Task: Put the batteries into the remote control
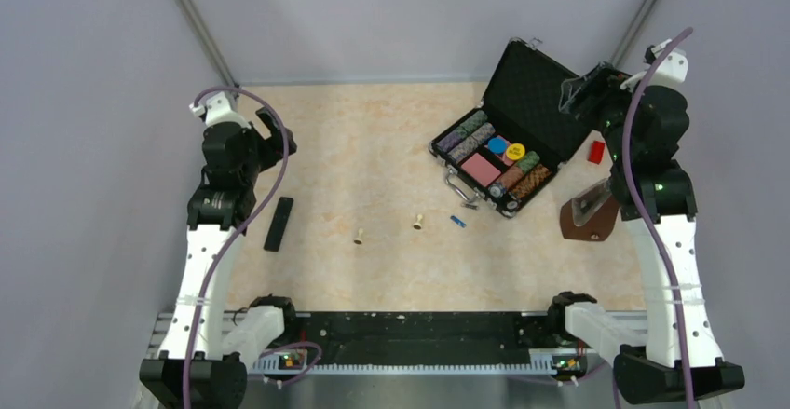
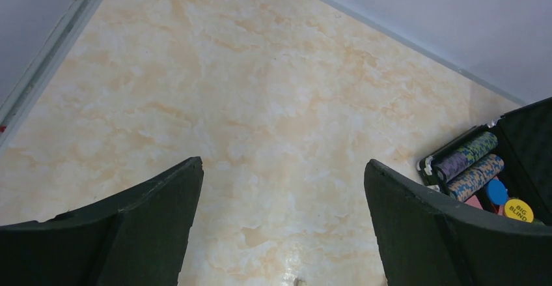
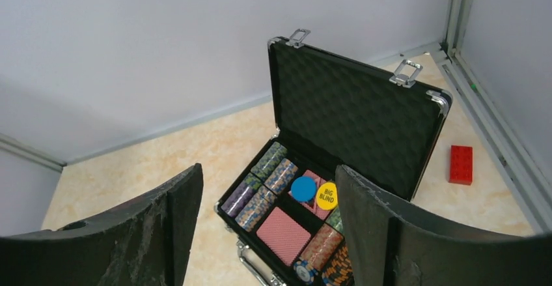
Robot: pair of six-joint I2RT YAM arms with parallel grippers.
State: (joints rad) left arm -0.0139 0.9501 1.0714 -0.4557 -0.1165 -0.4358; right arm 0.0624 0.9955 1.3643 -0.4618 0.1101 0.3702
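The slim black remote control [image 1: 279, 224] lies flat at the left of the table, just right of my left arm. One tiny blue battery [image 1: 457, 222] lies near the middle, in front of the chip case. My left gripper [image 1: 277, 136] is raised at the far left, behind the remote; in the left wrist view [image 2: 283, 169] its jaws stand wide apart over bare table, holding nothing. My right gripper [image 1: 579, 92] is raised at the far right above the case lid; in the right wrist view [image 3: 268, 175] it is open and empty. The remote and battery are out of both wrist views.
An open black chip case [image 1: 508, 134] with chips and cards stands at the back right; it also shows in the right wrist view [image 3: 338, 162]. Two beige pegs [image 1: 358, 237] [image 1: 419, 223] stand mid-table. A red brick [image 1: 596, 151] and a brown holder [image 1: 589, 215] sit at the right.
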